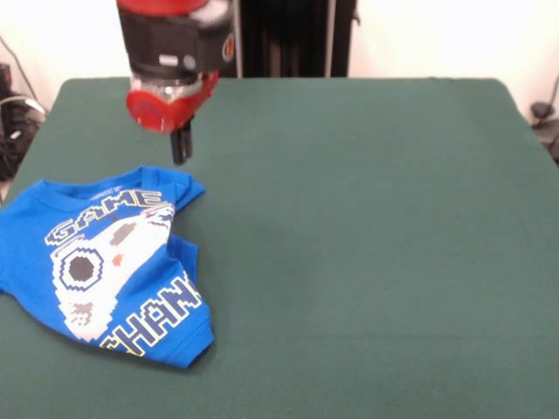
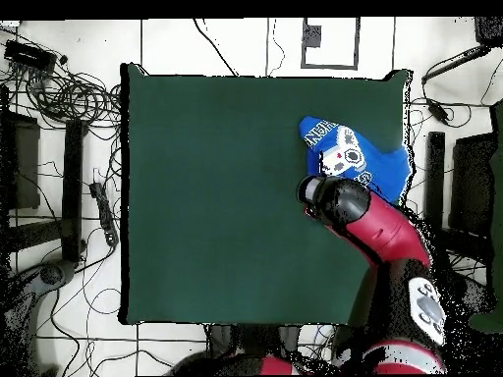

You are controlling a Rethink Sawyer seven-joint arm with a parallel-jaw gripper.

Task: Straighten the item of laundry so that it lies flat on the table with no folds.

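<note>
The item of laundry, a bright blue T-shirt with its game-controller print facing up, lies crumpled at the left of the front view. Its right side is folded under, cutting off the print, and its lower hem curls under. In the overhead view the T-shirt sits by the right edge of the green table. My gripper hangs just beyond the shirt's collar edge, slightly above the table. Its two black fingers are pressed together, shut, holding nothing. From overhead the red arm hides the gripper.
Cables and dark equipment lie on the floor left of the table in the overhead view. More black gear stands past the right edge, close to the shirt. Black stands rise behind the far table edge.
</note>
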